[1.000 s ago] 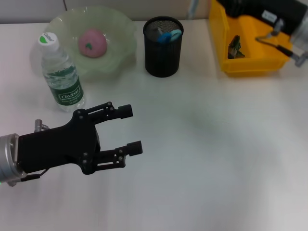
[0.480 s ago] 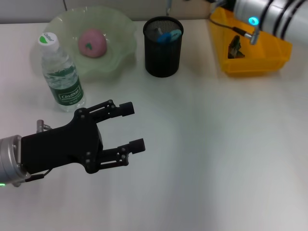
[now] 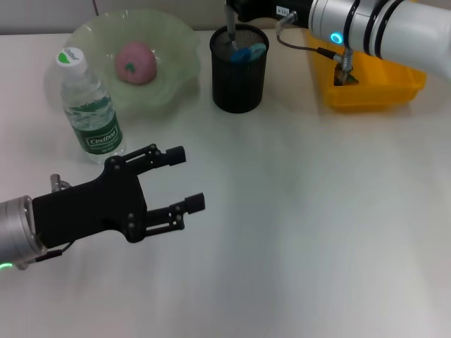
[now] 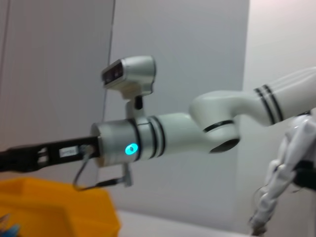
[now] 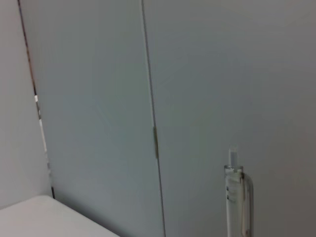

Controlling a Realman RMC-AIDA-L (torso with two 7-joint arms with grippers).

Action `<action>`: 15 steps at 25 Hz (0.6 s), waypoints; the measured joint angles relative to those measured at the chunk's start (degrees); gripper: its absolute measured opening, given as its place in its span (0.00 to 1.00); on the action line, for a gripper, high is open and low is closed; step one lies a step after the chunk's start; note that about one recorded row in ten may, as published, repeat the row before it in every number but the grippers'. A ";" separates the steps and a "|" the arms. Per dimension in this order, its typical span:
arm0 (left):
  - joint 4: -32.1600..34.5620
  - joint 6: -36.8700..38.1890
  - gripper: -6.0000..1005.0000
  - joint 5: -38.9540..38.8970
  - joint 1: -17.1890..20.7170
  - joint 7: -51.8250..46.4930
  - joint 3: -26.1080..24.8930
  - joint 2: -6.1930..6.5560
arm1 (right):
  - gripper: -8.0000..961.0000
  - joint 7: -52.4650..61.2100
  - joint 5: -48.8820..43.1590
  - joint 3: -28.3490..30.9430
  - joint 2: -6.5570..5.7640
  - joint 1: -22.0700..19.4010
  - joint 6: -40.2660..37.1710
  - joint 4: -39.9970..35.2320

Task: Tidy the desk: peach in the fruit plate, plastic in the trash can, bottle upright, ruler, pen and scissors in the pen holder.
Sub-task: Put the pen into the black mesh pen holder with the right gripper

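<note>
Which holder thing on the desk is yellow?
The yellow bin at the far right; the pen holder is black mesh, the fruit plate pale green.

Your left gripper [image 3: 177, 180] hovers above the desk just in front of the bottle [image 3: 88, 105], fingers spread apart and holding nothing, its black body angled toward the far right. Your right arm [image 3: 366, 27] stretches leftward beyond the bottle's far right; its gripper appears clamped on a pen [image 3: 230, 34], though the fingertips are cropped.
</note>
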 joint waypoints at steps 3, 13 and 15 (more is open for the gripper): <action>0.02 -2.67 0.78 -0.04 0.11 0.04 0.04 0.01 | 0.15 -1.13 0.15 -0.26 0.00 0.55 0.16 0.77; -1.44 -13.73 0.78 -0.61 0.93 3.31 0.02 -0.14 | 0.15 -1.62 0.24 -0.11 -0.02 0.40 0.94 0.72; -1.99 -13.97 0.78 -1.05 0.98 4.69 0.03 -0.14 | 0.15 -2.07 0.25 0.11 -0.02 0.40 0.99 0.85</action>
